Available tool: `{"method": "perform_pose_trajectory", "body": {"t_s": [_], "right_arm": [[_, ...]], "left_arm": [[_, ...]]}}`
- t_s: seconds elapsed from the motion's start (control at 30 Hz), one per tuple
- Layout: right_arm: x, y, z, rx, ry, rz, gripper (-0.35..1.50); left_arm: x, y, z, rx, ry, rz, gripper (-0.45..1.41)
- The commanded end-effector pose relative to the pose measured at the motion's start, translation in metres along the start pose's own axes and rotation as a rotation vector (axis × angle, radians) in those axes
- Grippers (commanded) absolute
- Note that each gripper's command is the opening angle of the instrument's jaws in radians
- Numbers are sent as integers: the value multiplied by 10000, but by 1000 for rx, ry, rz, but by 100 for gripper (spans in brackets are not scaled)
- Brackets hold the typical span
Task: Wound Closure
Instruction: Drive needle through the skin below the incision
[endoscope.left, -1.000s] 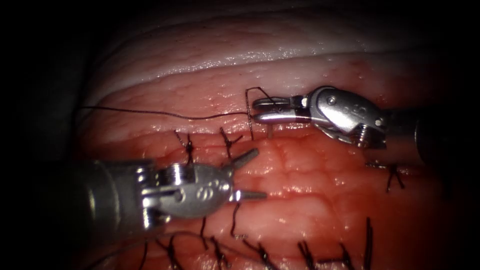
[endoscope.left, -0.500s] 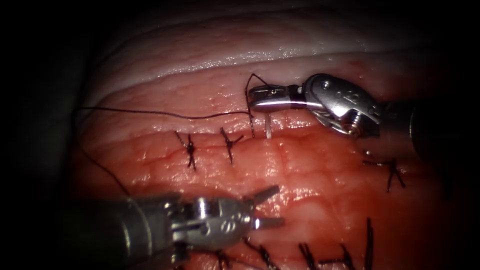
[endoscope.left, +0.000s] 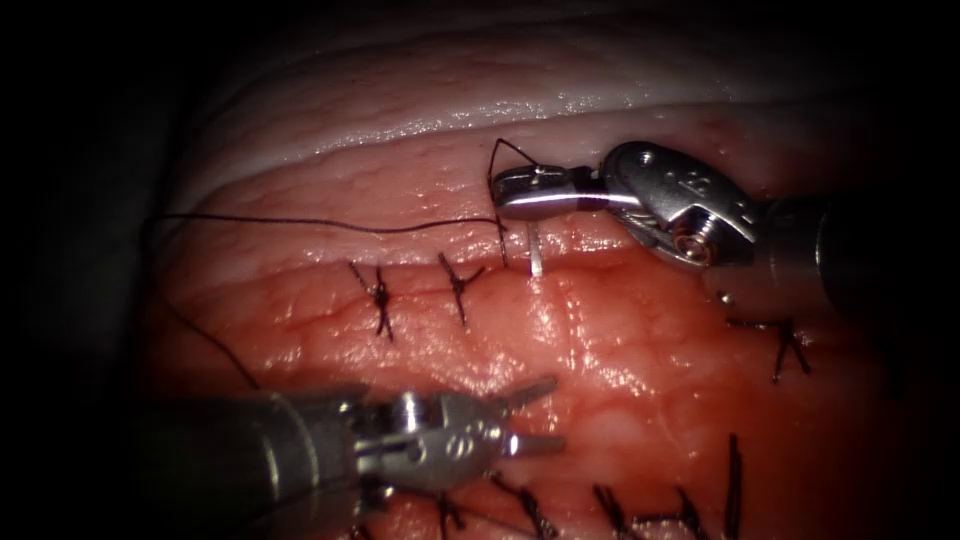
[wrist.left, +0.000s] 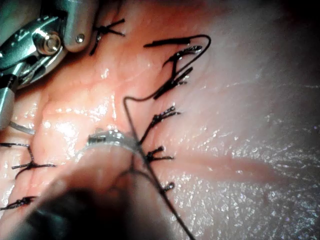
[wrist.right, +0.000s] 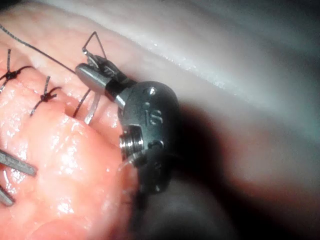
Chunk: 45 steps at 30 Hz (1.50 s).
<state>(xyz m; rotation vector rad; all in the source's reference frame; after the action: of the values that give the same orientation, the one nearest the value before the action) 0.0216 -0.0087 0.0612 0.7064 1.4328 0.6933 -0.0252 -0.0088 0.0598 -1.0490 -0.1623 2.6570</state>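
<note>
Right tool (endoscope.left: 505, 190) apparently clamped, left tool (endoscope.left: 545, 412) agape.

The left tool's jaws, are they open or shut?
Open. The left tool shows two fingertips spread apart above the tissue, nothing between them.

— Where is the needle (endoscope.left: 536, 252)?
— It stands upright in the tissue (endoscope.left: 620, 340), its upper end hidden at the right tool (endoscope.left: 520, 188).
— And the thread (endoscope.left: 330, 226)?
— Thin, dark, running toward nine o'clock.
</note>
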Motion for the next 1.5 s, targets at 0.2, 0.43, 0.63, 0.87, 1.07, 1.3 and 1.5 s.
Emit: {"method": "perform_pose_trajectory", "body": {"t_s": [0.2, 0.43, 0.63, 0.87, 1.07, 1.3, 1.5], "right_arm": [[8, 7, 15, -35, 25, 11, -35], [10, 3, 20, -39, 34, 44, -35], [8, -7, 18, -30, 2, 56, -35], [6, -17, 18, 19, -13, 155, -35], [4, -23, 21, 35, -19, 290, -35], [3, -24, 23, 28, -5, 414, -35], [-1, -35, 25, 41, -7, 446, -35]], "left_arm": [[-7, 3, 10, -10, -7, 0, 12], [-10, 2, 7, -13, -5, -9, 12], [-12, 1, 7, -15, -4, -8, 12], [-14, -2, 8, -17, -3, -6, 12], [-15, -3, 8, -18, -2, -5, 12], [-18, -6, 10, -19, 0, -15, 14], [-21, -8, 9, -23, 2, -18, 14]]}}
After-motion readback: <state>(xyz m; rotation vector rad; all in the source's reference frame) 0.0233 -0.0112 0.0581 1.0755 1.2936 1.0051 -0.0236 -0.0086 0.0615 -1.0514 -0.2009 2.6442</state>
